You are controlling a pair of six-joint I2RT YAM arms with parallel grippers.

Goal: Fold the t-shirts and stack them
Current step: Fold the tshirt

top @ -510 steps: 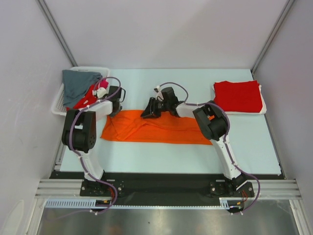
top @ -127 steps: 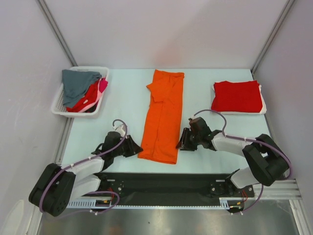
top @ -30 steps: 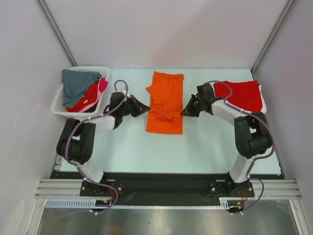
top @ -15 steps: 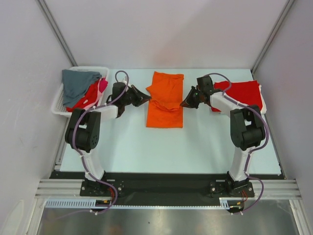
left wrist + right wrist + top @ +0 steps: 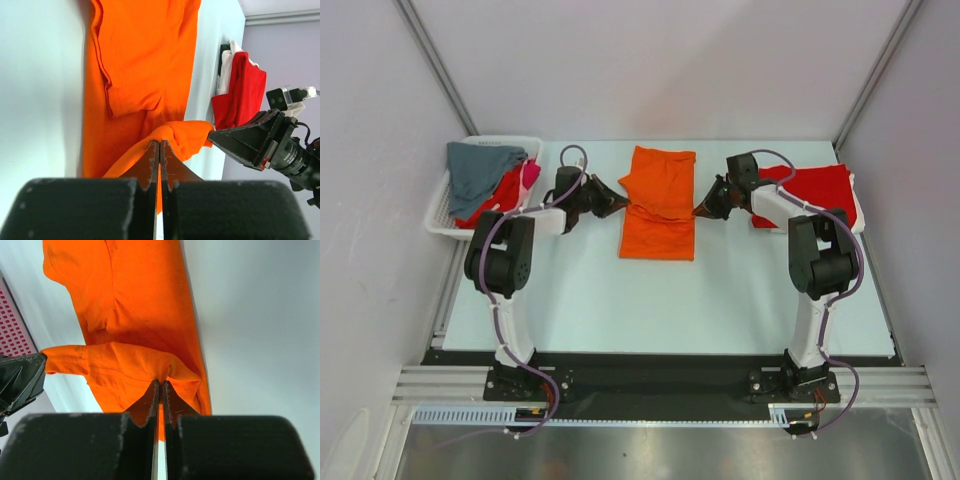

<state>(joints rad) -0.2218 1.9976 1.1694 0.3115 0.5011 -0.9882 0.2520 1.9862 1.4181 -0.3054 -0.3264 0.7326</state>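
Note:
The bright orange t-shirt (image 5: 659, 205) lies at the middle back of the table, its near end doubled over toward the far end. My left gripper (image 5: 616, 206) is shut on the folded hem's left corner, seen in the left wrist view (image 5: 159, 142) against the orange cloth (image 5: 145, 60). My right gripper (image 5: 700, 210) is shut on the hem's right corner, seen in the right wrist view (image 5: 160, 382) with the orange t-shirt (image 5: 135, 305) beyond. A folded red t-shirt (image 5: 812, 196) lies at the back right. Grey (image 5: 480, 168), red and pink tees sit in the basket.
A white mesh basket (image 5: 442, 215) stands at the back left. The red t-shirt rests on a white cloth edge (image 5: 860, 220). The booth walls close in on both sides. The right gripper's black body shows in the left wrist view (image 5: 260, 142).
Both grippers have carried the orange t-shirt's near hem further toward the back, over the far part. The folded shape is now shorter.

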